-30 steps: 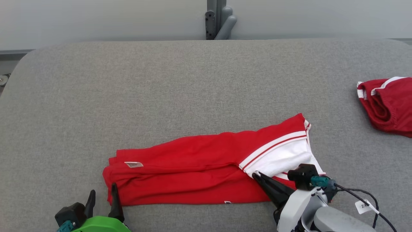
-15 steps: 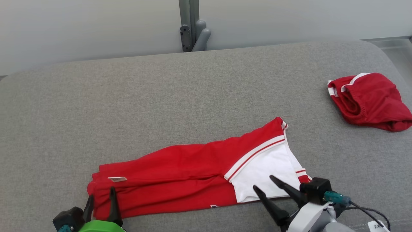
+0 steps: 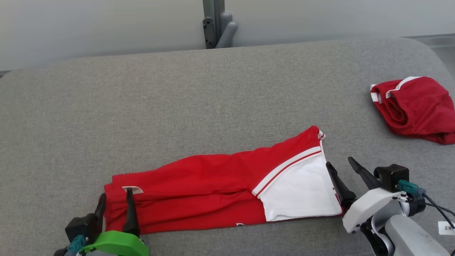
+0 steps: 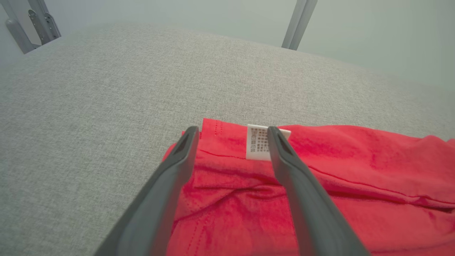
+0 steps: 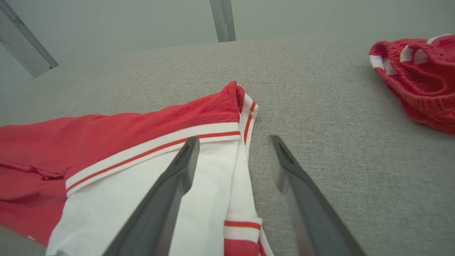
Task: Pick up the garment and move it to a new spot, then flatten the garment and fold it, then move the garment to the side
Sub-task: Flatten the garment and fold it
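The garment (image 3: 199, 185) is a red piece with a white, red-striped end panel, lying as a long folded strip across the near part of the grey table. My left gripper (image 3: 116, 193) is open, its fingers over the garment's left end beside the white label (image 4: 259, 142). In the left wrist view that gripper (image 4: 231, 129) straddles the red hem, nothing pinched. My right gripper (image 3: 338, 161) is open just off the white end. In the right wrist view that gripper (image 5: 234, 139) has one finger over the white panel (image 5: 142, 199) and the other over bare table.
A second red garment (image 3: 412, 106) with white trim lies crumpled at the far right, also in the right wrist view (image 5: 419, 78). A grey metal post (image 3: 217, 25) stands behind the padded table (image 3: 177, 99), whose rounded right corner is near that heap.
My right gripper has opened and let go of the white end, which now lies flat, and has drawn off to the right of it. The head camera has shifted. My left gripper stays open.
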